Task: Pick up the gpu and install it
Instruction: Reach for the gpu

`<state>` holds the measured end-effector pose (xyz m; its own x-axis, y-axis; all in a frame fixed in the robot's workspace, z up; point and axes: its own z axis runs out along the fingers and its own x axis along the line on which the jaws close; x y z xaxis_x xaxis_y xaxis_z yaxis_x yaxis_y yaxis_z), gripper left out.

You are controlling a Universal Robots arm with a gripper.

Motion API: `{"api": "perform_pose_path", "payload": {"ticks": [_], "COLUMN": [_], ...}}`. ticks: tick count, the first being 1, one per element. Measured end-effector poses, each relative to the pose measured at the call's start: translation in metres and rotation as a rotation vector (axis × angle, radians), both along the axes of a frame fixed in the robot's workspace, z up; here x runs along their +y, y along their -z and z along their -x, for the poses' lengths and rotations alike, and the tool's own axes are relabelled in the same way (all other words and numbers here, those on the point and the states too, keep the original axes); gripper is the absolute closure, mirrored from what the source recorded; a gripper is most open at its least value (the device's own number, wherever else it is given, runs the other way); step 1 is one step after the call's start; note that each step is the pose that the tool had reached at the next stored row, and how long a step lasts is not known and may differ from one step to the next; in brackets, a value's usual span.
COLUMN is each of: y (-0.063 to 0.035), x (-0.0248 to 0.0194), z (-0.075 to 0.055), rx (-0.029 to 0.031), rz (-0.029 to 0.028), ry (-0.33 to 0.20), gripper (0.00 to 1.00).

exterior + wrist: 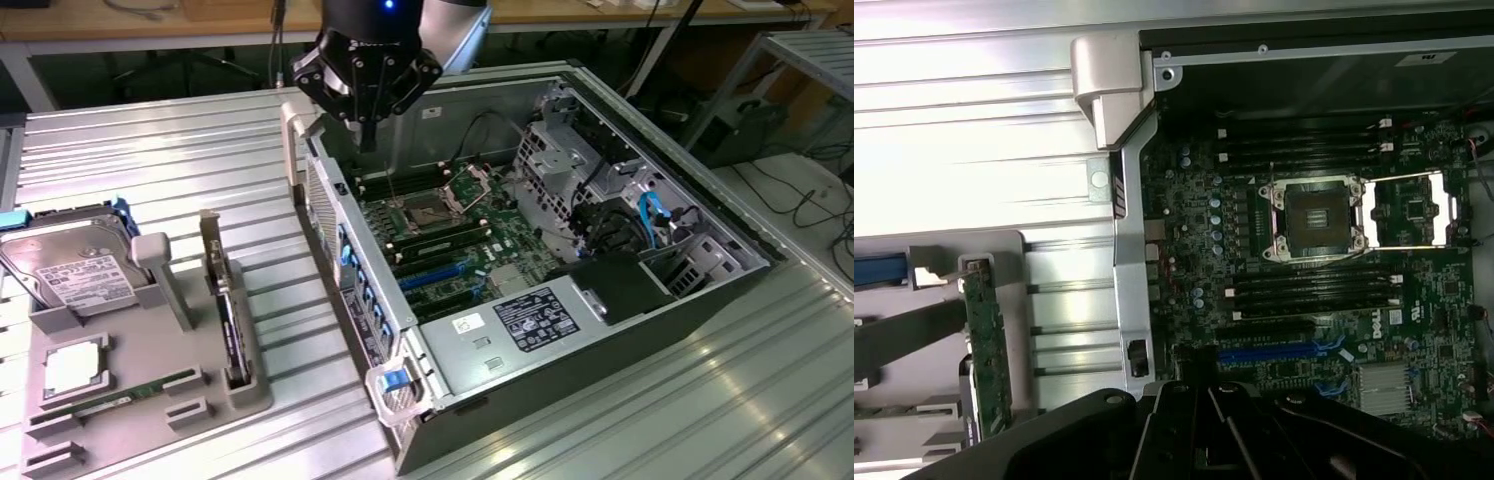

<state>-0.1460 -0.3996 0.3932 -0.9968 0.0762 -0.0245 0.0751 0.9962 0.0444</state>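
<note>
The gpu (pixel 228 322) stands on edge in a slot of the grey holder tray (pixel 147 420) at the exterior view's left, its silver bracket end pointing away from the camera. In the wrist view the gpu (pixel 985 345) appears as a thin board seen edge-on beside the case. My gripper (pixel 367 132) hangs above the far corner of the open computer case (pixel 400 390), well apart from the gpu. Its fingers are shut with nothing between them. The gripper (pixel 1199 405) looks down on the motherboard (pixel 1304 300) and its blue card slots (pixel 1274 352).
A silver hard drive (pixel 70 265) and a slim green memory stick (pixel 123 396) sit in the same tray. Inside the case are a CPU socket (pixel 434 212), a drive cage (pixel 567 150) and blue cables (pixel 654 215). A ribbed metal table (pixel 200 160) surrounds everything.
</note>
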Motion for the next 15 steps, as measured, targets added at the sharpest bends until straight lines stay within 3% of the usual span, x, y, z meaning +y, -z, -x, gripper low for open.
{"api": "perform_pose_path", "payload": {"ticks": [15], "y": [0.0], "x": [-0.0006], "z": [0.0041], "rx": [0.0], "rz": [0.0], "ry": [0.0], "gripper": [0.89]}}
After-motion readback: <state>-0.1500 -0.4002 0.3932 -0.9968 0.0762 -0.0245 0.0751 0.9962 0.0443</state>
